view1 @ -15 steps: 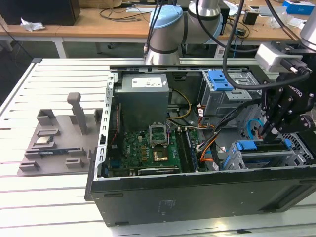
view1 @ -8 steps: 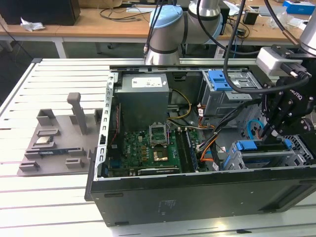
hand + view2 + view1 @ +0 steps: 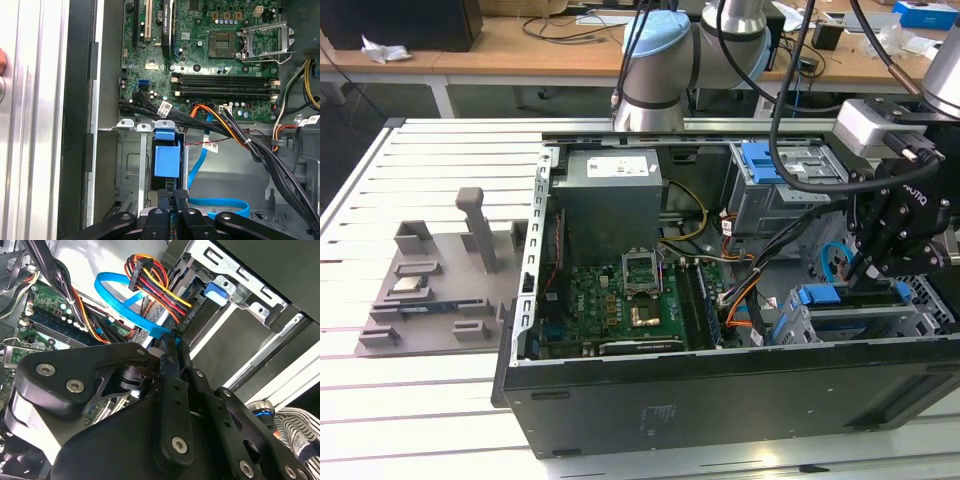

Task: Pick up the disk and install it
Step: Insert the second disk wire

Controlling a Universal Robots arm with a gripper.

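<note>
The open computer case (image 3: 720, 390) lay on the slatted surface (image 3: 430, 180). In the exterior view the black gripper (image 3: 876, 262) hung at about 3 o'clock, low over the drive cage (image 3: 840, 318) at the case's near corner. The disk (image 3: 850, 297), of which the blue carrier edge showed, sat inside this cage, directly under the gripper. In the first wrist view the 2 fingers (image 3: 165, 197) stood close together, almost touching, just beside the blue carrier (image 3: 166, 159) in its metal bay. Whether they really clamped the disk, I cannot tell. The green motherboard (image 3: 620, 300) lay toward 9 o'clock from the cage, with a blue cable (image 3: 220, 205) and black cables (image 3: 260, 150) between them.
</note>
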